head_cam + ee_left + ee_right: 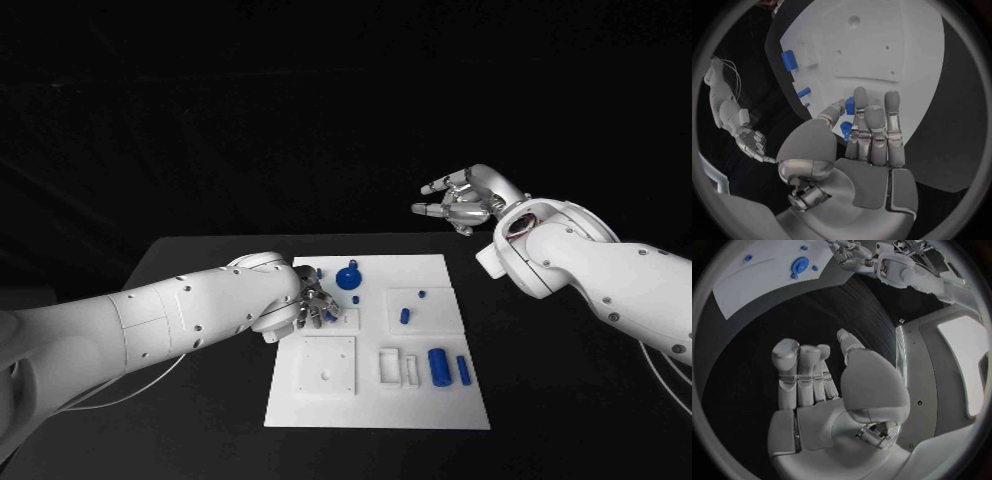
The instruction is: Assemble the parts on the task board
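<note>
Worktop of black cloth point(202, 400) carries the white task board point(433, 405) at its middle, and I am driving two white arms over it. My left robot hand point(307, 308) sits low over the board's left edge, toward the far left corner. From the left wrist camera its fingers point(874, 131) stretch forward side by side, with the thumb reaching toward a small blue part point(849, 105) at the fingertips. I cannot tell whether that part is pinched or only touched, since the fingers cover the contact.

My right robot hand point(459, 203) hangs in the air beyond the worktop's far edge, well apart from the board. Its fingers are loosely curled and apart, and it holds nothing.

On the board, a round blue knob point(349, 277) stands near the far edge. Two small blue pegs point(408, 314) lie toward the middle. A blue cylinder point(438, 367) and a slim blue bar point(463, 369) lie side by side near the right edge, just beside a white slotted block point(391, 364). A square white plate point(327, 365) with a small hole sits toward the near left corner.

I judge the step in hand to be picking up or seating the small part under the left fingers. Most parts lie loose, so the task looks early. Next I need to confirm the grip from the wrist camera, then lift slowly, keeping clear of the knob close by.
</note>
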`<state>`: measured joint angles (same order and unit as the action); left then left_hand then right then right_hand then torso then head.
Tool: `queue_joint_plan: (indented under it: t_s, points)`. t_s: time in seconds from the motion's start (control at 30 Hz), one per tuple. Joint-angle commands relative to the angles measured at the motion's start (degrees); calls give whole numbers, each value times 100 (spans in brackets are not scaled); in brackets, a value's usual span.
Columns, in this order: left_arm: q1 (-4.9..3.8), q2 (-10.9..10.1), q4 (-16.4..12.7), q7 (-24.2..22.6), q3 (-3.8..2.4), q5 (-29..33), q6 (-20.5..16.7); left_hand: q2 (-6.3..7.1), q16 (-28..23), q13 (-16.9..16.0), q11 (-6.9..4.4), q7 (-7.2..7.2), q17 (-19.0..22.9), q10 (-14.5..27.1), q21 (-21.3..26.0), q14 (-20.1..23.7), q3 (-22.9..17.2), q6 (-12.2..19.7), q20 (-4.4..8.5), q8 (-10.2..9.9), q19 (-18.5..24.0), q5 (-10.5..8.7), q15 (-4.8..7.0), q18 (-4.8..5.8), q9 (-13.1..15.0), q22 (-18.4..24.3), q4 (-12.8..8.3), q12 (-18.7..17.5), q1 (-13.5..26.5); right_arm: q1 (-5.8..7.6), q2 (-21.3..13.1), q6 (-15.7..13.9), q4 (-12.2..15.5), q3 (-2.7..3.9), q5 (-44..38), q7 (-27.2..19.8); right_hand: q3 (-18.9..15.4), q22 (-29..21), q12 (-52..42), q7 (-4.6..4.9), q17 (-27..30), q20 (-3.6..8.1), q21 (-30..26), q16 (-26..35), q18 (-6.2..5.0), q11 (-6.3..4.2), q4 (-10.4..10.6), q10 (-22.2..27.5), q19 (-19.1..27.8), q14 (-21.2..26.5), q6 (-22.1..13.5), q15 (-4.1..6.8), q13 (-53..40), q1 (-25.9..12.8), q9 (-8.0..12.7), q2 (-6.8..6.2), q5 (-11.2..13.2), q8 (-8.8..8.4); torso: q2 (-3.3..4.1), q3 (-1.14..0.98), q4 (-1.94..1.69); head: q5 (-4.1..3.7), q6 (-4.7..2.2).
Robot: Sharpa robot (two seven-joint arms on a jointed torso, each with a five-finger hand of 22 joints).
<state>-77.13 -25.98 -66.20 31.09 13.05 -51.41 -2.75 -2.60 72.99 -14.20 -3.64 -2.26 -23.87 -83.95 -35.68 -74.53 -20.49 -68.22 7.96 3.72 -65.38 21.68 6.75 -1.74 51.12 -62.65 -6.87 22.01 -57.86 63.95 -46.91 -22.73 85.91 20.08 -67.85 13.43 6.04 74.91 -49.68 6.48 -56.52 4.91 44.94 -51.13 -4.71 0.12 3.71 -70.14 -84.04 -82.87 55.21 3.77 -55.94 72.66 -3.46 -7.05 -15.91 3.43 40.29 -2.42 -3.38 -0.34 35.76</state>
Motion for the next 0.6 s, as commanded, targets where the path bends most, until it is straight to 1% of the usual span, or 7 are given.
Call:
queue_joint_plan:
  t_s: [0.03,0.1,0.17,0.2,0.33,0.4,0.6]
  points:
    - [11,27,9,-62,-2,-110,106,-28,-13,-2,-4,295,-1,-90,173,11,-541,-320,-9,15,-49,-4,6,98,654,-164,-545,28,-60,-1,-1,33,2,5,53,42,1,532,-11,6,0,14,-18,-7,-53,-4,102,19,-121,-5,29,25,21,-87,-6,11,80,6,3,-2,-2,-24,0]
    - [16,30,16,-75,-1,-133,101,-10,-23,11,-3,293,2,-91,289,12,-530,-318,-9,18,-90,-12,4,105,626,-293,-505,20,-99,-1,-1,48,-1,5,65,48,2,532,-7,7,4,13,-21,2,-54,-3,133,25,-121,-3,27,24,29,-82,-6,9,95,6,8,-6,6,-19,-4]
    - [19,35,24,-83,0,-153,98,-10,-23,11,-3,293,2,-91,290,12,-530,-318,-9,18,-91,-12,4,105,626,-293,-505,20,-99,-1,1,60,-3,5,72,53,1,532,-8,7,5,13,-21,3,-54,-3,140,25,-121,-3,27,23,30,-83,-6,9,102,6,3,-6,9,-16,4]
    - [21,37,27,-86,0,-159,101,-3,-31,17,-3,297,4,-97,414,2,-536,-317,-9,16,-141,-12,6,107,625,-426,-487,21,-105,-1,2,63,-3,5,74,54,0,532,-11,6,6,13,-21,5,-54,-4,150,24,-122,-2,31,23,29,-83,-7,8,112,7,2,-7,10,-16,8]
    - [27,41,27,-89,2,-172,129,-3,-31,17,-3,297,4,-97,414,2,-536,-317,-9,16,-141,-12,6,107,625,-426,-487,21,-105,0,1,73,-4,5,81,57,0,532,-11,6,6,13,-21,5,-54,-4,150,24,-122,-2,31,23,29,-83,-7,8,112,7,-2,-4,-5,-31,29]
    - [28,43,27,-88,2,-174,137,-3,-31,24,-4,292,-5,-95,770,5,-537,-318,-8,15,-273,-19,5,120,610,-783,-494,19,-113,0,3,77,-5,5,83,57,-4,530,-7,6,10,13,-32,13,-55,-2,168,27,-121,-2,27,23,37,-79,-6,3,111,6,-1,-5,-7,-36,28]
    - [33,53,44,-85,2,-176,128,-3,-31,24,-4,292,-5,-95,770,5,-537,-318,-8,15,-273,-19,5,120,610,-783,-494,19,-113,0,5,87,-5,5,87,60,-4,530,-7,6,11,13,-32,14,-55,-2,169,27,-121,-2,26,23,37,-79,-6,2,111,6,-9,-5,-3,-45,26]
